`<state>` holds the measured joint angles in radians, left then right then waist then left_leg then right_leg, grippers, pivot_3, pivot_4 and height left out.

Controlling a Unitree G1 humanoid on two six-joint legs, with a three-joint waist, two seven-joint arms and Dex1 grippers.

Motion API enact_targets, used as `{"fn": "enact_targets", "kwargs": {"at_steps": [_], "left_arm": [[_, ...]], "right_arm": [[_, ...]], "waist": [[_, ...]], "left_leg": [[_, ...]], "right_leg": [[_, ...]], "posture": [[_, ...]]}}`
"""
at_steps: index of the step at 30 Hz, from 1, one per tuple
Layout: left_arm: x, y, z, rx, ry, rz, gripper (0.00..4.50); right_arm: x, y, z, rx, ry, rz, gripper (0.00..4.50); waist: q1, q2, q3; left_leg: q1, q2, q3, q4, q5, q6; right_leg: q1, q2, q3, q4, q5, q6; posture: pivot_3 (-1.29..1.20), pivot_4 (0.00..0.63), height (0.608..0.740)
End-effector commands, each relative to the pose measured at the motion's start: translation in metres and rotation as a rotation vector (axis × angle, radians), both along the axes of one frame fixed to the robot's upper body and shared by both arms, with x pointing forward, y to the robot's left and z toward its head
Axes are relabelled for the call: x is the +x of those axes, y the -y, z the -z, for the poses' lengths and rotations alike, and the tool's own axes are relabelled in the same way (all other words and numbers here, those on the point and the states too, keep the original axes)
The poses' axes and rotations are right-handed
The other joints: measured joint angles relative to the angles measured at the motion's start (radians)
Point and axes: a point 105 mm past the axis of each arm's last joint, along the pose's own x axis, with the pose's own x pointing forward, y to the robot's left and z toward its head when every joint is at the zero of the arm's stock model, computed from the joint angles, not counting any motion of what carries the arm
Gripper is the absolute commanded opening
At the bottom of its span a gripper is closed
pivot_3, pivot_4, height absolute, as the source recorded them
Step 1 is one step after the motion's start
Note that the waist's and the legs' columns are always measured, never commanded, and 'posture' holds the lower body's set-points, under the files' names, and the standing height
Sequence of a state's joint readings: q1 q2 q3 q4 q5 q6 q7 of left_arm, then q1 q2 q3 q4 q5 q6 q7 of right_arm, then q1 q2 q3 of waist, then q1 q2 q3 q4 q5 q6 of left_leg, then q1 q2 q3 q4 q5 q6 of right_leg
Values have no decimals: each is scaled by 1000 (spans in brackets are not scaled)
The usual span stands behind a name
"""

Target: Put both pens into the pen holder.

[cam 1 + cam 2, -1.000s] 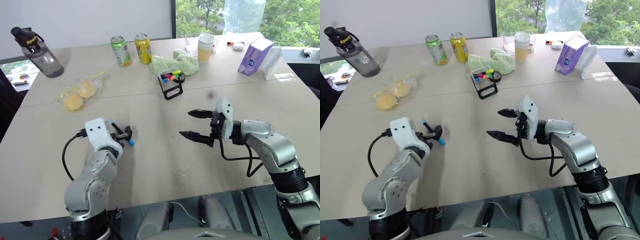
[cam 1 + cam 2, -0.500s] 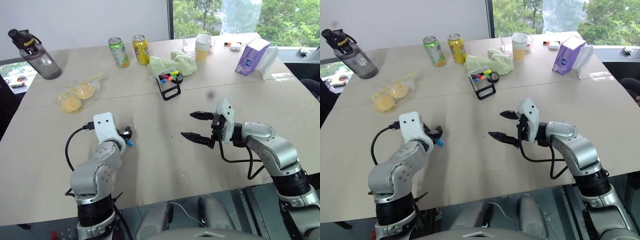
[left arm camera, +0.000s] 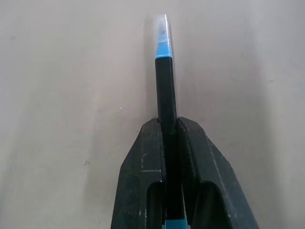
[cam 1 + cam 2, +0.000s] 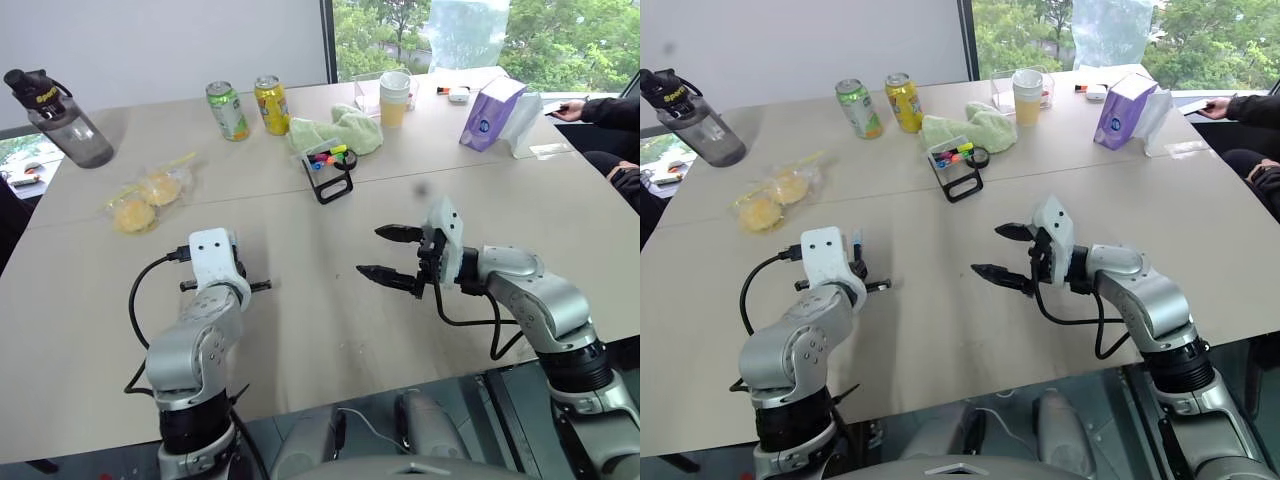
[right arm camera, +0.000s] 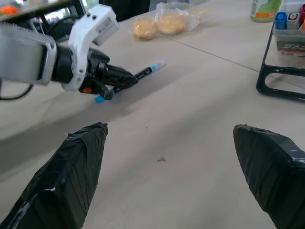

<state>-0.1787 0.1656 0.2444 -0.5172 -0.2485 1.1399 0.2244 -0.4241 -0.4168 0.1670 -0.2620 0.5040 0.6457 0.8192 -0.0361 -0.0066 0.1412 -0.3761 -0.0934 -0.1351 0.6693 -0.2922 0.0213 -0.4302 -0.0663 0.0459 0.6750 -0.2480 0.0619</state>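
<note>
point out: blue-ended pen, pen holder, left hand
blue-ended pen (image 3: 165, 81), left wrist view, black barrel.
pen holder (image 4: 333, 186), left eye view, front wire loop.
left hand (image 3: 170, 125), left wrist view, between the fingertips clamping the pen.

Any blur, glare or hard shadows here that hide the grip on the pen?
Left wrist view: sharp and evenly lit; the slim black pen with light-blue ends sits clamped in the left gripper, shadow soft. Head views: bright windows behind, no glare on the beige table. Right wrist view: near black fingers soft-focused.
</note>
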Motion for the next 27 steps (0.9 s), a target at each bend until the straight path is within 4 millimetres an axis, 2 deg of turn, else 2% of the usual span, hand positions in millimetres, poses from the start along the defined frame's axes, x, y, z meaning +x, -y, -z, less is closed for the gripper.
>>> {"fn": "enact_targets", "kwargs": {"at_steps": [1, 3, 8, 12, 15, 19, 21, 25, 27], "left_arm": [[9, 16, -29, 2, 213, 192, 48], [9, 33, -43, -21, 305, 344, 48], [0, 80, -78, 92, 504, 743, 48], [-18, 116, -90, 95, 598, 1038, 48], [-24, 127, -90, 91, 606, 1153, 48], [-25, 130, -83, 138, 580, 1232, 48], [-24, 129, -83, 146, 578, 1243, 0], [-22, 128, -86, 143, 592, 1242, 0], [-20, 129, -87, 143, 596, 1241, 0]], "right_arm": [[6, -1, -23, 65, 12, 22, 4500], [8, -3, -25, 71, -15, 31, 4500], [17, -8, -36, 168, -146, 81, 4500], [17, -16, -40, 202, -204, 77, 4500], [17, -21, -48, 253, -227, 69, 4500], [16, -20, -58, 306, -239, 67, 4500], [16, -18, -60, 314, -236, 73, 3977], [11, -18, -58, 305, -233, 58, 2291], [9, -18, -58, 305, -233, 56, 1287]], "waist": [[5, 0, 0], [12, -1, 0], [25, -1, 1], [23, 0, 1], [18, 0, 1], [19, 0, 1], [20, 0, 1], [20, 0, 1], [18, 0, 1]], "left_leg": [[0, 0, 0, 0, 0, 0], [-2, 0, -1, 1, 0, 0], [-4, -1, -3, 0, 0, 0], [-5, -1, -4, 0, 0, 1], [-5, -1, -4, -1, 0, 1], [-5, -1, -4, -1, 0, 1], [-5, -1, -4, -1, 0, 1], [-5, -1, -5, -1, 0, 1], [-5, -1, -5, -1, 0, 1]], "right_leg": [[0, 0, 0, 0, 0, 0], [0, -1, -1, -1, 0, 0], [0, -2, -4, -4, 0, 0], [0, -3, -5, -7, 0, 0], [-1, -2, -4, -8, 0, 0], [-1, -2, -4, -7, 0, 0], [-1, -2, -5, -7, 0, 0], [-1, -2, -5, -7, 0, 0], [-1, -2, -5, -7, 0, 0]], "posture": [[0, 150, 740], [0, 150, 740], [0, 150, 740], [0, 150, 740], [0, 150, 740], [0, 150, 740], [0, 150, 740], [0, 150, 740], [0, 150, 740]]}}
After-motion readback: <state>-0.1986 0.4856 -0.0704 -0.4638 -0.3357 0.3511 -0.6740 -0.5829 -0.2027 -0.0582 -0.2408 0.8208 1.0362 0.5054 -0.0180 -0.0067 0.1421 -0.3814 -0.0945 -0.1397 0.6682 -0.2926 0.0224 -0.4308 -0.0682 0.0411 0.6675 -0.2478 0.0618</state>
